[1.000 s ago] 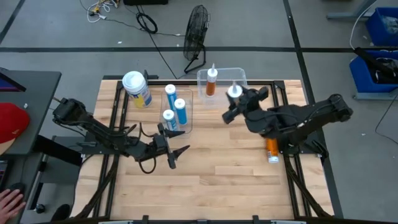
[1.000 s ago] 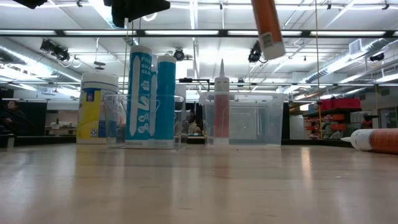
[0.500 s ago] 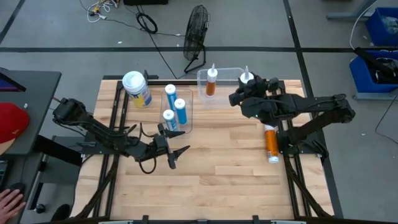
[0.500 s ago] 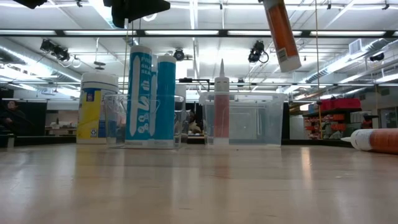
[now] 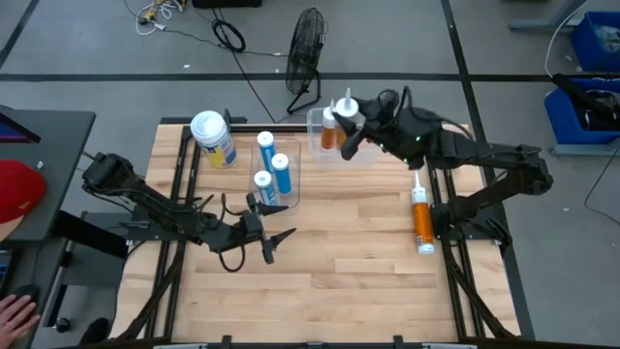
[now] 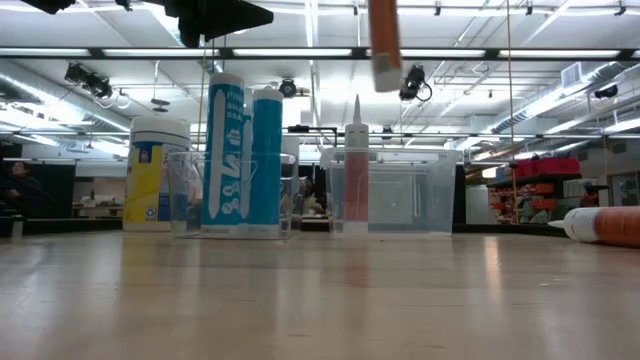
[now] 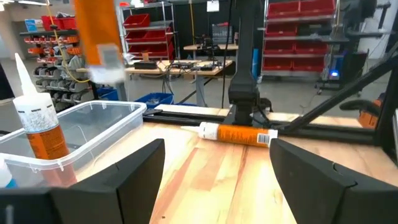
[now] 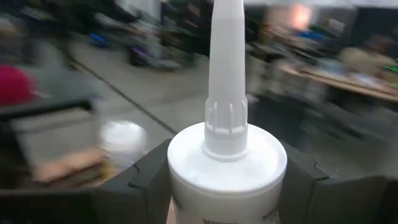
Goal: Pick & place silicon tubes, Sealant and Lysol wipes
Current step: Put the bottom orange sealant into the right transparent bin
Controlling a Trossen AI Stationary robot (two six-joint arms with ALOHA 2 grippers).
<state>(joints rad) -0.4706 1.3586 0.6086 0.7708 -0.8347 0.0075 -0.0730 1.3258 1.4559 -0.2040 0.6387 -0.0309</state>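
Observation:
My right gripper [image 5: 358, 124] is shut on an orange sealant tube [image 6: 383, 40] with a white nozzle [image 8: 227, 68], high above the clear bin [image 5: 373, 118] at the table's far side. A second orange tube [image 5: 329, 128] stands upright in that bin. A third [image 5: 421, 218] lies on its side on the table, near the right edge. Three blue silicone tubes [image 5: 271, 165] stand in a clear bin to the left. The Lysol wipes canister [image 5: 213, 138] stands on the table at the far left. My left gripper [image 5: 279, 242] waits open and empty near the table's middle. My right gripper pinches the orange tube's body just below its white shoulder [image 8: 227, 180], one finger [image 8: 149, 180] on each side. The fingers come roughly level from the table's right. The tube hangs upright, nozzle up, its lower end [image 6: 384, 70] lifted clear above the bin.
A black fan [image 5: 305, 53] stands on the floor beyond the table's far edge. Bare wooden tabletop [image 5: 339, 291] lies along the near half. In the left wrist view the lying tube [image 7: 239, 132] rests next to the right arm's base.
My right gripper has carried the orange tube toward the table's far edge and then left, until it is over the clear bin. The tube was tilted and now hangs upright.

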